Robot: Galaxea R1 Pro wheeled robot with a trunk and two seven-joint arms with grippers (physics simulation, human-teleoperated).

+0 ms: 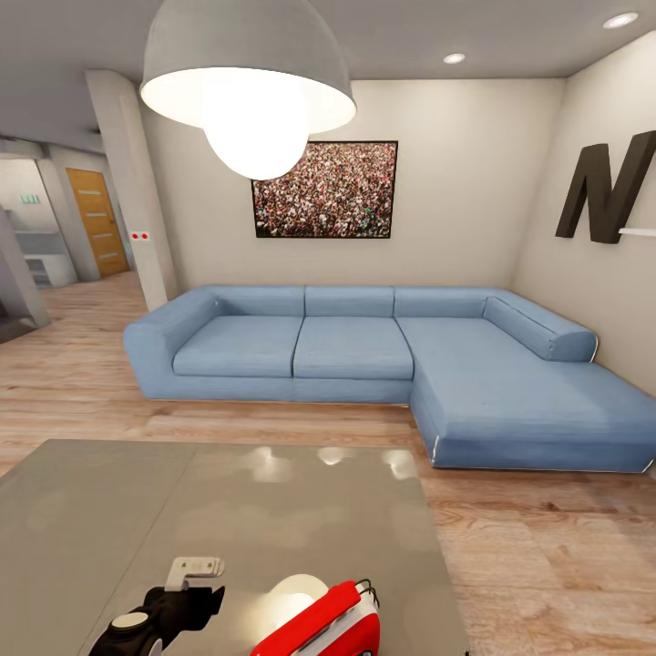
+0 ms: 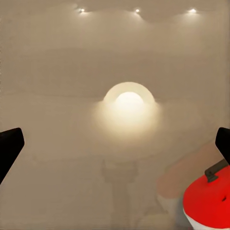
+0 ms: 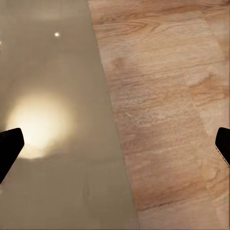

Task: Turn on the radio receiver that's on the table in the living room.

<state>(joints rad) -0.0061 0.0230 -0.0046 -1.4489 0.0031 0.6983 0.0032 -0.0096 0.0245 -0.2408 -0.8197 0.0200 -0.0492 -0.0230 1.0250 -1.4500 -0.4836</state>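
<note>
The red radio receiver (image 1: 326, 621) with white sides and a thin wire handle lies on the glossy grey table (image 1: 210, 510) at its near right corner, cut off by the picture's lower edge. Its dial is hidden. In the left wrist view the radio receiver (image 2: 208, 203) sits beside and beyond one fingertip. My left gripper (image 2: 115, 148) is open over the bare tabletop, nothing between its fingers. My left arm's wrist (image 1: 171, 603) hovers just left of the radio. My right gripper (image 3: 115, 148) is open above the table's right edge (image 3: 112, 143) and the wood floor (image 3: 167, 105).
A blue L-shaped sofa (image 1: 364, 351) stands beyond the table across a strip of light wood floor (image 1: 547, 565). A white dome pendant lamp (image 1: 248, 87) hangs overhead and glares off the tabletop. A dark letter N (image 1: 609, 187) is on the right wall. A hallway opens at far left.
</note>
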